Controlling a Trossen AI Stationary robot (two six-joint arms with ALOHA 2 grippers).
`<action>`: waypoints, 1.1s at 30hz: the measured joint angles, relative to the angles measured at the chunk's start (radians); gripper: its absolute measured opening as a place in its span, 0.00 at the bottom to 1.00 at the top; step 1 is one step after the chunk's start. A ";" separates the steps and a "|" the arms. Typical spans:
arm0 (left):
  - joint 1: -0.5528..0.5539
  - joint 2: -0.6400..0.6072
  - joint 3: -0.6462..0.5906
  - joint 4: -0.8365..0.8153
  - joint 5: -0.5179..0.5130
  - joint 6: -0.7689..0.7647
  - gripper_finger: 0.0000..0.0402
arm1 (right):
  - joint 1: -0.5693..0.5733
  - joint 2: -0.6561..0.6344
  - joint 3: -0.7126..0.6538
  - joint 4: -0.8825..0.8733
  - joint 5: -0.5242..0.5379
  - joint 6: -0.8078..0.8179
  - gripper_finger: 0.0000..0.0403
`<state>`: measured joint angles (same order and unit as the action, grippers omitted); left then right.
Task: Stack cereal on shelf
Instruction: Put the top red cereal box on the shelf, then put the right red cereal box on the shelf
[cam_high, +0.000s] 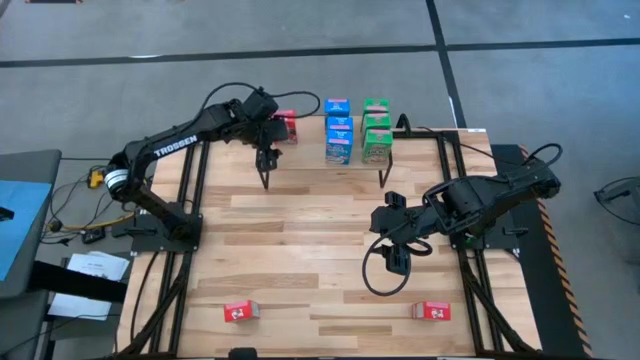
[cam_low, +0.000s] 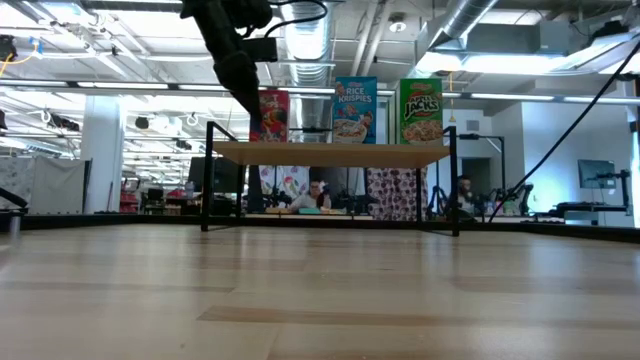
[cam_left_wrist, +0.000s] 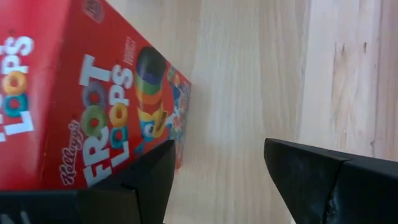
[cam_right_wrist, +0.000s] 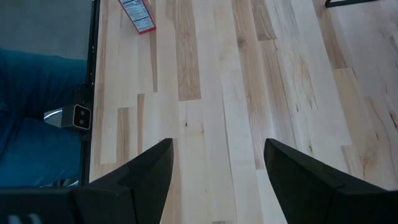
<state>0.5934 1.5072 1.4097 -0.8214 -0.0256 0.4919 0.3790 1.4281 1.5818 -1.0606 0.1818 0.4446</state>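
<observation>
Counting roughly: three red boxes (cam_high: 286, 124), three blue (cam_high: 338, 130), three green (cam_high: 376, 128).

We see the slatted wooden tabletop (cam_high: 300, 270) resting on a grey floor (cam_high: 120, 40), with a blue panel (cam_high: 15, 215) and some white papers (cam_high: 85, 280) lying beside its left edge, near a tangle of cables (cam_high: 75, 210). In the low view, we look across the table into a large workroom with exposed ceiling ducts (cam_low: 300, 40) and white columns (cam_low: 100, 155). Behind the table, we make out a seated person (cam_low: 318, 195) at a desk and a second person (cam_low: 465, 190) farther right.
</observation>
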 joint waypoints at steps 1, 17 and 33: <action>-0.002 0.000 0.000 -0.005 0.000 0.000 0.58 | 0.000 0.000 0.000 0.000 0.000 0.000 0.69; -0.007 -0.111 0.000 -0.083 0.000 -0.147 0.58 | 0.000 0.000 0.000 0.000 0.000 0.000 0.69; -0.055 -0.128 0.000 -0.244 0.283 -0.253 0.58 | 0.000 0.000 0.000 0.000 0.000 0.000 0.69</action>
<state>0.5384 1.3788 1.4097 -1.0657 0.2577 0.2392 0.3790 1.4281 1.5818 -1.0604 0.1814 0.4446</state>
